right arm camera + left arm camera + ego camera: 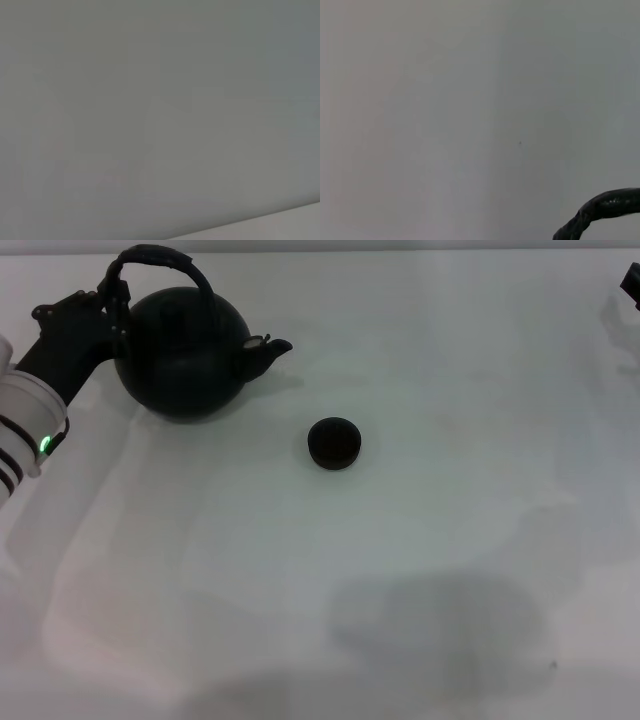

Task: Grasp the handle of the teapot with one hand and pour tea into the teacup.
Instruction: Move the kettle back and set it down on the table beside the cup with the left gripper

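The black teapot [185,355] stands upright at the table's far left, its spout [272,347] pointing toward the right. Its arched handle [165,258] rises over the lid. My left gripper [108,298] is at the handle's left end, right against it, with the arm reaching in from the left edge. A curved piece of the handle [605,206] shows in the left wrist view. The small black teacup [333,443] sits on the table to the right of the teapot and nearer to me, apart from it. My right gripper [631,285] shows only as a dark bit at the far right edge.
The white table [400,570] spreads wide around the cup. A soft shadow lies on it near the front middle. The right wrist view shows plain grey surface and a paler one at the lower right.
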`<state>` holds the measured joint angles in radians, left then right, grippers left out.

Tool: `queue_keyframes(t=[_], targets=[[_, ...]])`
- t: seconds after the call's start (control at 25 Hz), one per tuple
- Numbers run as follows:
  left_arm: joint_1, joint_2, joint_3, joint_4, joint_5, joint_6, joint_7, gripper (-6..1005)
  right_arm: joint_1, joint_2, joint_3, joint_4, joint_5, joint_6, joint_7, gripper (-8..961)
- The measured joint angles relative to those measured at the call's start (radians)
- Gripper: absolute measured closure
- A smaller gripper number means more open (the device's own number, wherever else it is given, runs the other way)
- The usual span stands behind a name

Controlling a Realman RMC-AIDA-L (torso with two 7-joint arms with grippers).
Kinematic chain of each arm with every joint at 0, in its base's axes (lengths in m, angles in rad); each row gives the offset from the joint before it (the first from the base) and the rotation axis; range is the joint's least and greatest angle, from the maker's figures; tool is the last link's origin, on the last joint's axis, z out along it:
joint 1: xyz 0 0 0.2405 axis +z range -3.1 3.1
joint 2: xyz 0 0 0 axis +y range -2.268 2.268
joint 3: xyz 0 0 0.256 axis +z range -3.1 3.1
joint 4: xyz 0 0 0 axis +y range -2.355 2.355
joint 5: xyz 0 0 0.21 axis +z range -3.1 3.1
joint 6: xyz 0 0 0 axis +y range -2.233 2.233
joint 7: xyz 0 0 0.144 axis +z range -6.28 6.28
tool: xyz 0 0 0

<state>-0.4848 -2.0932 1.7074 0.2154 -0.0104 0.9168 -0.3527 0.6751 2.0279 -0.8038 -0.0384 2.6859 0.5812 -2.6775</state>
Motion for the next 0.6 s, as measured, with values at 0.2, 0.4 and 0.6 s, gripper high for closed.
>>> queue_keyframes(t=[0.2,0.4,0.6], targets=[[-0.003,0.001,0.004,-0.001,0.006,-0.004,0.000,903,0.002,0.000,0.000,0.000,0.000,0.000,0.000,142],[-0.014,0.002,0.036,-0.012,0.005,-0.004,0.000,890,0.003,0.000,0.000,0.000,0.000,0.000,0.001,142],[-0.015,0.002,0.040,-0.012,0.003,-0.011,0.004,878,0.003,0.000,0.000,0.001,0.000,0.000,0.001,142]])
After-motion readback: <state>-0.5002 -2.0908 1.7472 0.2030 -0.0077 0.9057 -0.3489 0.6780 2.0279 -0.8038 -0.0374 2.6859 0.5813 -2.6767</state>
